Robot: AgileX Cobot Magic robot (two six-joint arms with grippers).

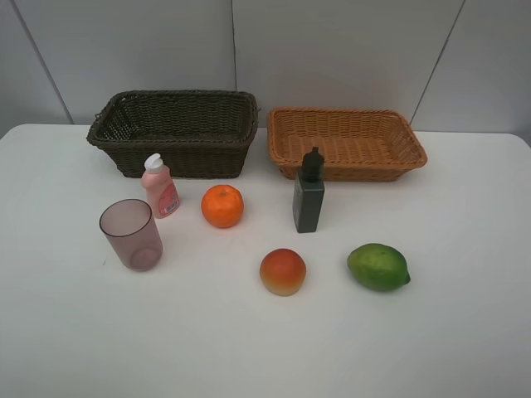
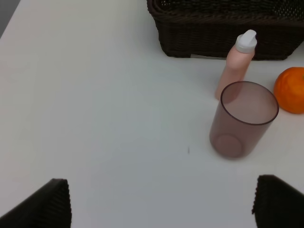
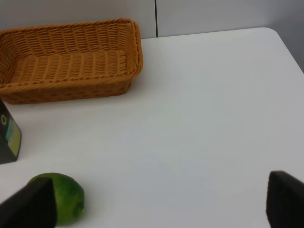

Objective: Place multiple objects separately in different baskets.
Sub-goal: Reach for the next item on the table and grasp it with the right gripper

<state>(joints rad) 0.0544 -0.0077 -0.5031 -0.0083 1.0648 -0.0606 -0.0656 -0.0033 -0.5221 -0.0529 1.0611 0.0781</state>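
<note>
Viewing from high, dark basket point(image 1: 182, 157) and neighbouring tan basket point(image 1: 357, 172) hold nothing yet. Left pincer point(image 2: 164, 202) gapes empty near the purple cup point(image 2: 243, 118) before the dark basket. Right pincer point(image 3: 159, 204) gapes empty by the lime point(image 3: 69, 199); first grasp seems next.

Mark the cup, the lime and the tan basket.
cup point(image 2: 236, 133), left wrist view, side wall.
lime point(image 1: 378, 266), exterior high view, middle of its skin.
tan basket point(image 1: 365, 171), exterior high view, front wall.
</note>
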